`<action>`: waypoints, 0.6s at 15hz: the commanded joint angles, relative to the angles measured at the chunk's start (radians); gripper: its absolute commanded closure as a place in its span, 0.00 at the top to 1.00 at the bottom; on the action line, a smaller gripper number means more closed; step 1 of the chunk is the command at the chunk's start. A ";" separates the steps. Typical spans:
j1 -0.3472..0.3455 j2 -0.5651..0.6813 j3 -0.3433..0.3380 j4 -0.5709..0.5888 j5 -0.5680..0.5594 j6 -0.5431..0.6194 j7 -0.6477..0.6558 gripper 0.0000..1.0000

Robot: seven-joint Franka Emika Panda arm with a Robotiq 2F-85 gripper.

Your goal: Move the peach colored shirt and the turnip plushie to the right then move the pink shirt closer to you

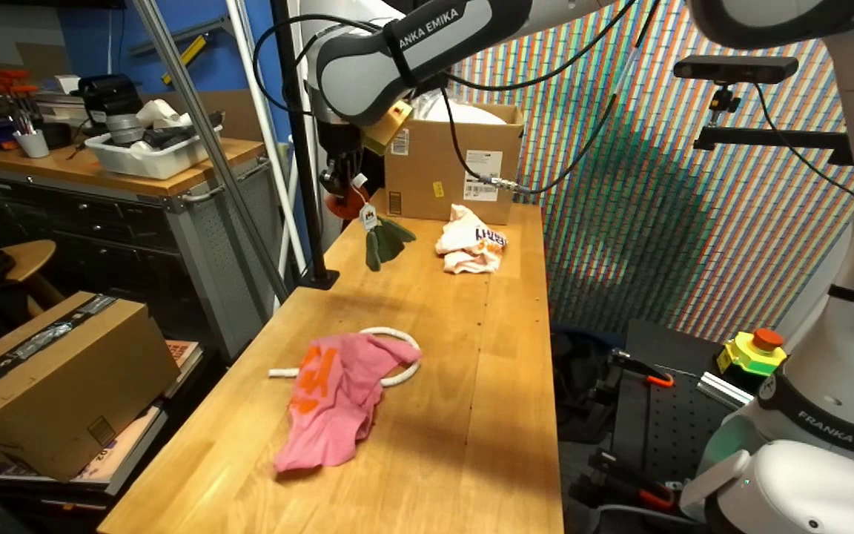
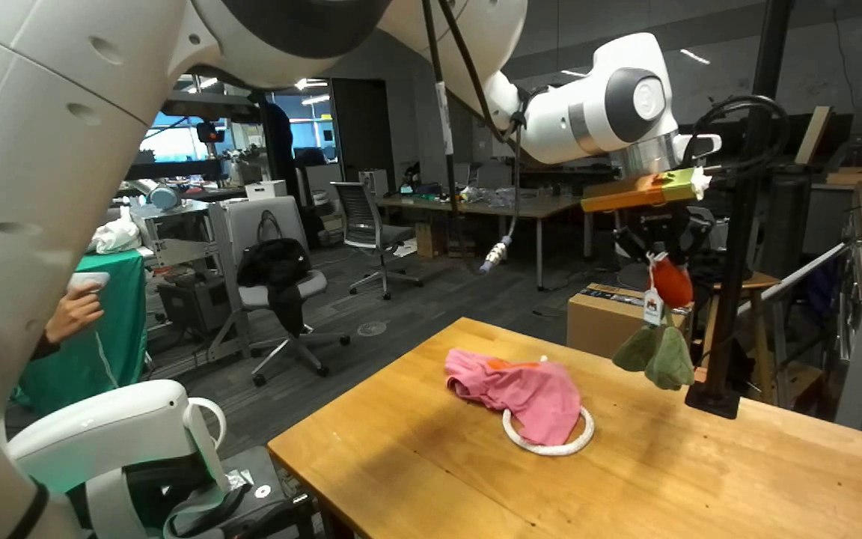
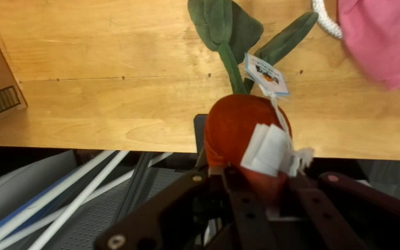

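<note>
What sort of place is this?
Likely a robotics lab or workshop. Exterior views show a red-topped yellow button, probably an emergency stop, a drawer workbench and a wheeled office chair.

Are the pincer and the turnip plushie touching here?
Touching. In the wrist view, the pincer grips the turnip plushie by its red body, one finger either side; both exterior views show it hanging, leaves down.

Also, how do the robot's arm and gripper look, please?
The arm is white and rounded, with dark grey joint covers, FRANKA EMIKA lettering and black cables. The gripper is dark, with jointed fingers; above it sits a yellow-orange block.
</note>
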 commanded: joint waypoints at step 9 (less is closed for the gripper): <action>-0.082 0.420 -0.114 0.571 0.019 -0.038 0.274 0.06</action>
